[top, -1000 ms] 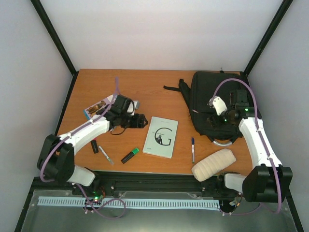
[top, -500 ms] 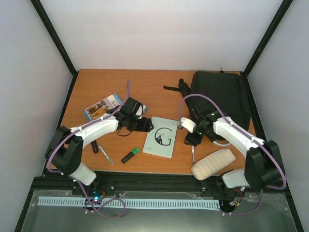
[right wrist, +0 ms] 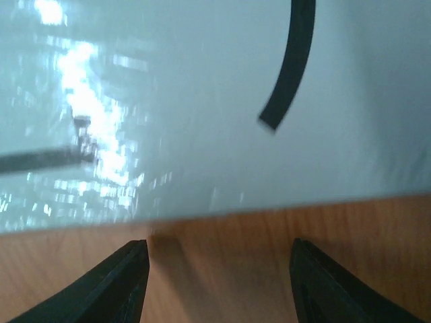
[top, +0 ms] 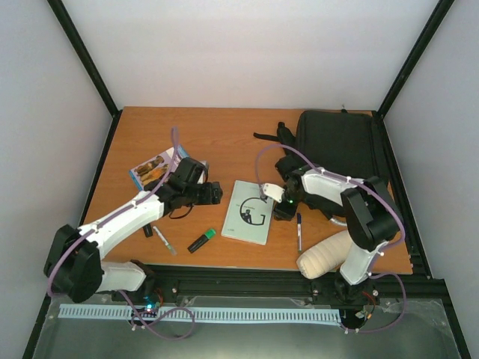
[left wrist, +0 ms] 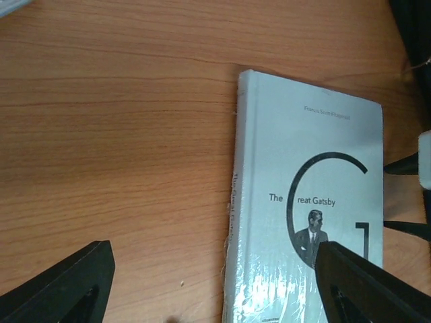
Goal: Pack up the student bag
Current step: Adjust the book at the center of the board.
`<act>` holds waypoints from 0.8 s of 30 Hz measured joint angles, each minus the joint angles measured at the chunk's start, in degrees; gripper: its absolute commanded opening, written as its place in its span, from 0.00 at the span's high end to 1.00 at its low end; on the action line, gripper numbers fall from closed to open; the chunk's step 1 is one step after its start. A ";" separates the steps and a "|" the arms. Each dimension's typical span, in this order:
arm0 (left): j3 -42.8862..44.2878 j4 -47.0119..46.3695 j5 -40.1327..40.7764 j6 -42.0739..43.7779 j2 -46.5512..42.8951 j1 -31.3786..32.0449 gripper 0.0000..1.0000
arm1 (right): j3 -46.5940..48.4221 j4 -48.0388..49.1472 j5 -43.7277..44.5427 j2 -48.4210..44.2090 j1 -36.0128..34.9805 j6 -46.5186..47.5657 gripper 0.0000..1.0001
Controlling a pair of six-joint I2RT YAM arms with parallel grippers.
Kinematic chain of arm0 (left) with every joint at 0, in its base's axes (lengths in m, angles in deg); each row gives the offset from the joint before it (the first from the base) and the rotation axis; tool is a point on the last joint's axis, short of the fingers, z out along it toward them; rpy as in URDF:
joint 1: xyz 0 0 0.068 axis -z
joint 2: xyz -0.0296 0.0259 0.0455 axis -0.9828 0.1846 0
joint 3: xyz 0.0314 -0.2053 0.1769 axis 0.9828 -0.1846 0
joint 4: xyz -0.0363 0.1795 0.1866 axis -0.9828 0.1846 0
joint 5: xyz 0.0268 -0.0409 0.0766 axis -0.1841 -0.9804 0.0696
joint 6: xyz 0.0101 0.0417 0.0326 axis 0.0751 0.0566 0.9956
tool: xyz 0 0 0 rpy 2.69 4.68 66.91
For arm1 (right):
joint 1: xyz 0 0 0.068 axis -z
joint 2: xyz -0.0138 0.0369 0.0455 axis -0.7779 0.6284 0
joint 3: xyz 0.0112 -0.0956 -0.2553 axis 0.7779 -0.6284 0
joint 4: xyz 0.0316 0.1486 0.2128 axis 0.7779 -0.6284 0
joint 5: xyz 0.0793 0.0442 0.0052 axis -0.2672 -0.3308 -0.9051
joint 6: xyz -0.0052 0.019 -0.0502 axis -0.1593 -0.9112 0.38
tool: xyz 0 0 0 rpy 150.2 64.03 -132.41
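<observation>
The step in hand looks like picking up the book [top: 250,212], which is lying flat at the centre of the desk [top: 224,138]. The right pincer [top: 275,208] is sitting low at the book's right edge. In its wrist view its jaws are standing apart with bare wood between them and the glossy cover just ahead, gripping nothing. The left pincer [top: 211,193] is hovering left of the book, its jaws spread wide and empty.

The student bag [top: 340,149] is lying flat at the upper right of the frame, apart from the book. Next, I judge, a finger is going to need to get under the thin cover's edge, perhaps with the other pincer bracing the far side, before the book can go to the bag.

Whether the bag's zip is open, and what is inside, I cannot tell. The cream pouch [top: 330,254] at the lower right is likewise showing nothing of its contents.
</observation>
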 measured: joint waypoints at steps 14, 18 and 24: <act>-1.97 2.73 9.46 -4.15 -15.08 -1.33 0.12 | 16.09 0.81 3.76 12.74 -12.28 -0.48 0.43; -1.97 2.89 11.15 -4.55 -17.90 -1.33 0.12 | 22.36 0.28 3.80 17.14 -15.32 -1.14 0.43; -2.23 3.82 12.57 -5.22 -18.45 -1.33 0.12 | 28.89 -0.96 3.80 21.20 -17.18 -2.05 0.44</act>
